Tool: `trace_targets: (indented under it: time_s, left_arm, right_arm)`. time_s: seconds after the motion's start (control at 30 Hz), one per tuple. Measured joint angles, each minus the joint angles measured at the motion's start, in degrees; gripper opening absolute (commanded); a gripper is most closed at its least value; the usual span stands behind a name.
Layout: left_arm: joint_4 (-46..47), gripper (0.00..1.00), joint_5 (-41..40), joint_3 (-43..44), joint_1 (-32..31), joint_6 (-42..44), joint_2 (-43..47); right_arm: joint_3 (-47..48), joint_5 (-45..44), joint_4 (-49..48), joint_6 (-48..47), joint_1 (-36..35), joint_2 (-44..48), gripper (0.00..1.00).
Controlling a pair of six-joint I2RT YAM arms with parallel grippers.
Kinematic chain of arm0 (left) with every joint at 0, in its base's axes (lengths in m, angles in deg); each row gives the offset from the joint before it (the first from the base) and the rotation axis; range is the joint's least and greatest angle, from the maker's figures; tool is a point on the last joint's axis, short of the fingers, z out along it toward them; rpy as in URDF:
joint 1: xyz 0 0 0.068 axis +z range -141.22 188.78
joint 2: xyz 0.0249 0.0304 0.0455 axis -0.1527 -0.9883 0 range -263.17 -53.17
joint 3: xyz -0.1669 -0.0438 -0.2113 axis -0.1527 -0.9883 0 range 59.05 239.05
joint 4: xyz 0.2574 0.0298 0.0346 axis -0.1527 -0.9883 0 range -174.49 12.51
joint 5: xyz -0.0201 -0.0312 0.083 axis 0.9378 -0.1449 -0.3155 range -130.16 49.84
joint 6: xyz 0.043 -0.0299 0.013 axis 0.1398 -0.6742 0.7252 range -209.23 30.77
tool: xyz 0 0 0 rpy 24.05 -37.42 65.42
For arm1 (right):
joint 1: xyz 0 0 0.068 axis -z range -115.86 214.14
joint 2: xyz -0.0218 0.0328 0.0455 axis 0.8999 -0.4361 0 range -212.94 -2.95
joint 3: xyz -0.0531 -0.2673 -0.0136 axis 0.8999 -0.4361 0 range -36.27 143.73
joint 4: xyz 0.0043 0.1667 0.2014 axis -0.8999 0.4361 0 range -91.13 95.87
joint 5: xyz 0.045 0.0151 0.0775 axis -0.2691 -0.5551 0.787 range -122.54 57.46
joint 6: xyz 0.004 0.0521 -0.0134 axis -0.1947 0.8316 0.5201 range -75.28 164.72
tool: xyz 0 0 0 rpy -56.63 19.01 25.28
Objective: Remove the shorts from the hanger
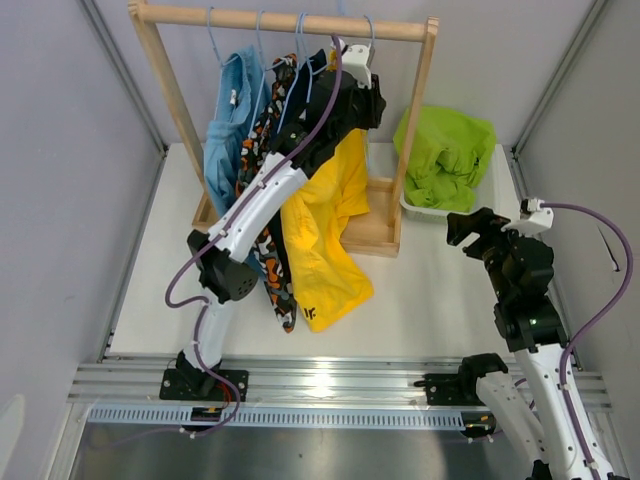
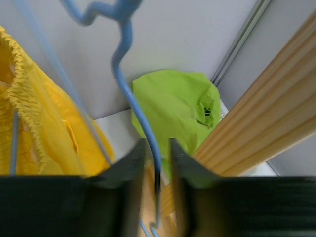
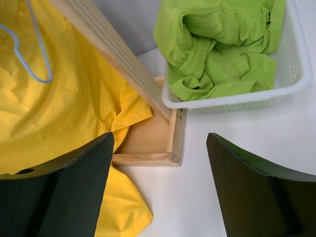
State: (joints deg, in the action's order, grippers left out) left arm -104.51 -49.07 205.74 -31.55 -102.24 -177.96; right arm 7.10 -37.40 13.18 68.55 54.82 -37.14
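While four pairs hang on the wooden clothes rack point(image 1: 290, 20), the soft yellow fabric shorts point(image 1: 320, 240) are not in hand: an empty blue wire hanger point(image 2: 129, 96) sits between the left gripper point(image 2: 157, 148)'s nearly closed jaws, though I cannot tell if they pinch it. The right gripper point(image 3: 160, 140)'s jaws gape empty. Next, probably: leave the hanger on the rack.

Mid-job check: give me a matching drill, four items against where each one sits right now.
Items:
1. lime green shorts
2. yellow shorts
3. left gripper
4. right gripper

Places:
A. fingers either side of the blue hanger wire
B. open, above the table
C. heaped in the white basket
D. trailing down over the rack base

Pairs: 1-C, 2-D, 3-A, 4-B
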Motion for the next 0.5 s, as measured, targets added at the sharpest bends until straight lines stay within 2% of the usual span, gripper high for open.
trace_targets:
  time_s: [0.03,0.07,0.1,0.2,0.23,0.3,0.5]
  left_arm:
    - [-0.5,0.59,0.0,-0.3,0.0,-0.2,0.1]
    - [-0.8,0.67,0.0,-0.9,0.0,-0.1,0.4]
    - [-1.2,0.71,-0.3,-2.4,-0.3,-0.1,1.2]
    - [-2.7,0.95,-2.1,-12.5,-2.2,0.4,7.6]
    - [-3.5,0.99,-2.6,-16.2,-3.2,0.6,10.7]
    - [-4.8,0.99,-3.6,-22.5,-5.7,0.6,17.0]
    - [-7.5,0.99,-5.0,-30.6,-10.5,0.9,37.5]
  right_arm:
    - [-0.4,0.0,0.0,0.1,-0.1,0.0,0.83]
    - [-0.7,0.1,0.1,0.1,-0.1,0.0,0.83]
    - [-0.8,0.1,0.1,0.1,-0.2,0.0,0.83]
    - [-1.0,0.2,0.4,0.2,-0.5,0.0,0.84]
    - [-1.0,0.3,0.4,0.2,-0.7,0.0,0.84]
    - [-1.2,0.3,0.3,0.2,-0.9,0.0,0.84]
    - [-1.4,0.2,0.3,1.0,-2.3,-0.3,0.84]
